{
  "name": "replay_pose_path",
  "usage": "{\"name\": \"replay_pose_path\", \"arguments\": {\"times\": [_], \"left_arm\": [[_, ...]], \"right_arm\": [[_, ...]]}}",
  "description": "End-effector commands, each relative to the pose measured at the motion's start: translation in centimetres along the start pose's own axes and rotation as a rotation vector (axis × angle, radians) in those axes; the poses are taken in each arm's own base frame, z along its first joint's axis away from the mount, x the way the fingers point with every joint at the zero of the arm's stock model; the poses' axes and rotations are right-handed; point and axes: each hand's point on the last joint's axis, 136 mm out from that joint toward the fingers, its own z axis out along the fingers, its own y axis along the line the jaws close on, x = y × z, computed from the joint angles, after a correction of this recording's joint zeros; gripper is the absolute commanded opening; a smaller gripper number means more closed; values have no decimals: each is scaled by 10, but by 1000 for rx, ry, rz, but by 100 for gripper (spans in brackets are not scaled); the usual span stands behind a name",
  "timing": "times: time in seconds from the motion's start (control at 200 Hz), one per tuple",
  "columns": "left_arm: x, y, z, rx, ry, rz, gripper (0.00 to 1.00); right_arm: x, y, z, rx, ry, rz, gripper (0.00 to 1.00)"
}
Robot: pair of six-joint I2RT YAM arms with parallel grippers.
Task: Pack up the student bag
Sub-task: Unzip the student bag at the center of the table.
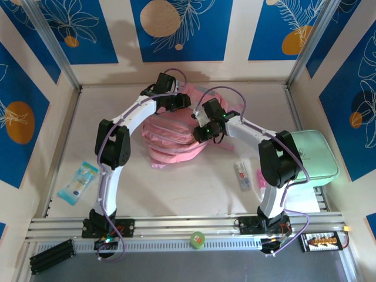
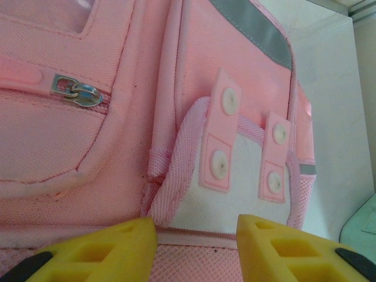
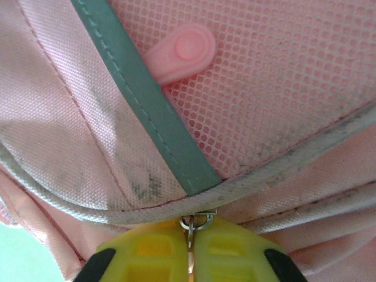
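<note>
From above, the student bag [image 1: 171, 141] is lying in the middle of the frame, with both my arms bending in over it. My left gripper [image 1: 178, 103] is sitting at the bag's upper edge. My right gripper [image 1: 203, 133] is pressing in at its right side. A mint-green case [image 1: 316, 155] is lying at the right edge of the frame, and a blue and yellow packet [image 1: 79, 182] is resting at the lower left, well apart from the bag.

Through my left wrist camera, the student bag [image 2: 117, 153] is taking up most of the picture. A silver zip slider [image 2: 79, 93] is showing at the upper left, and two pink snap tabs [image 2: 223, 138] are crossing a white pocket near the centre. My left gripper [image 2: 197, 247] is standing at the bottom edge, its yellow fingers [image 2: 100, 249] apart with pink fabric in the gap. I cannot tell whether they are pinching that fabric.

Through my right wrist camera, the student bag [image 3: 276, 100] is showing pink mesh, a grey-green strip [image 3: 153, 111] running diagonally and a round pink tab [image 3: 185, 50] at the top. My right gripper [image 3: 191, 252] is clenching at the bottom centre, fingers pressed together on the metal zip pull [image 3: 192, 223].
</note>
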Motion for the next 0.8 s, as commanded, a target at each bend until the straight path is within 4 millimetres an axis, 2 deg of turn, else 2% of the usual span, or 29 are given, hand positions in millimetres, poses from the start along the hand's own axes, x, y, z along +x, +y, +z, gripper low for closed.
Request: {"name": "replay_pose_path", "arguments": {"times": [0.0,0.095,0.3,0.44,0.51,0.6,0.705,0.795], "left_arm": [[29,46,32,-109,89,-82,42],[31,51,37,-117,75,-110,32],[41,64,49,-149,62,-191,25],[47,70,55,-150,61,-227,21],[45,66,52,-136,59,-221,21],[32,48,38,-90,29,-190,24],[11,20,12,-27,-26,-139,35],[0,1,-15,5,-67,-86,45]], "right_arm": [[4,9,-7,33,-4,-49,2],[9,20,-6,40,-10,-59,2],[25,42,17,104,-27,-80,1],[23,49,14,106,-70,-64,5],[16,47,1,99,-128,-17,13],[5,42,-25,51,-214,95,30],[-1,33,-51,-52,-296,263,49],[0,22,-62,-132,-317,407,56]]}}
